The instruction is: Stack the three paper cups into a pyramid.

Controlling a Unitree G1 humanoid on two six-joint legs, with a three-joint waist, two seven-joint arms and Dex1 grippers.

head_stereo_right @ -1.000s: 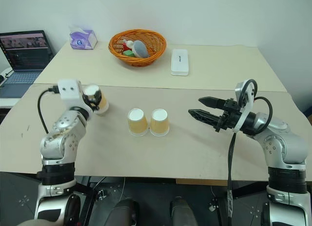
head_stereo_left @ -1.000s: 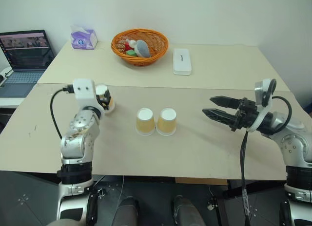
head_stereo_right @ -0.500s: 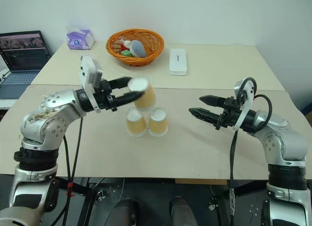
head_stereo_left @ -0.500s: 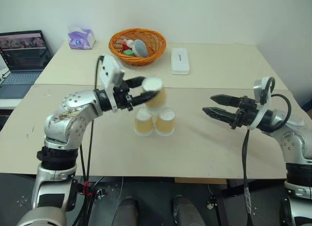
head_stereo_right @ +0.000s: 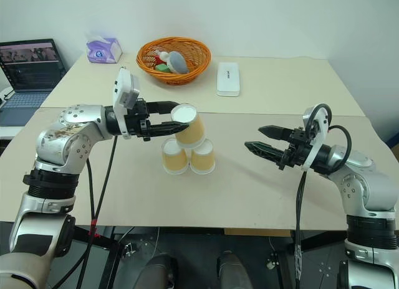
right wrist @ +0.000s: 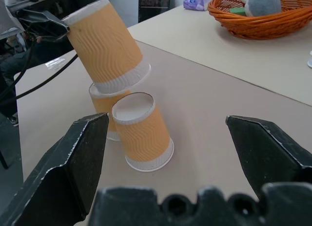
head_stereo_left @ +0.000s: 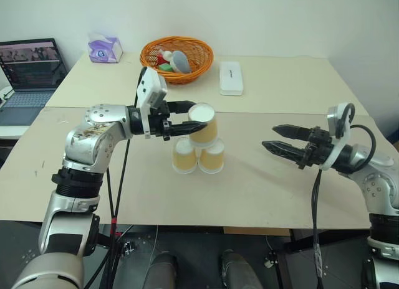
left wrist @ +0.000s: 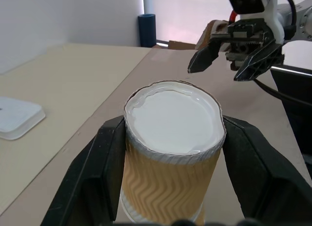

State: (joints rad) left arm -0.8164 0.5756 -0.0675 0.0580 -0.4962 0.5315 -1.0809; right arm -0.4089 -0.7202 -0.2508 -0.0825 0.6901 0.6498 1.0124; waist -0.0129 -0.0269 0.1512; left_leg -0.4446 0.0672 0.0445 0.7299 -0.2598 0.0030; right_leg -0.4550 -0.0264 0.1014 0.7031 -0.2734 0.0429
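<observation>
Two paper cups [head_stereo_left: 184, 158] [head_stereo_left: 212, 159] stand upside down, side by side, at the middle of the table [head_stereo_left: 262, 189]. A third cup [head_stereo_left: 204, 128] hangs tilted right over them, white base up, its rim at their tops; I cannot tell whether it rests on them. My left gripper [head_stereo_left: 194, 115] reaches in level from the left and is shut on this cup's upper part; the left wrist view has the cup [left wrist: 173, 138] between both fingers. Off to the right of the cups my right gripper [head_stereo_left: 270, 136] hovers open and empty, pointing at them [right wrist: 144, 133].
An orange basket [head_stereo_left: 177, 55] with small items, a white box [head_stereo_left: 232, 77] and a tissue pack [head_stereo_left: 105, 49] sit on the far table. A laptop [head_stereo_left: 31, 65] stands at the far left. Cables hang from both wrists.
My left arm swung the cup from the table's left side rightward and up, turning level over the two standing cups. The right gripper stayed put.
</observation>
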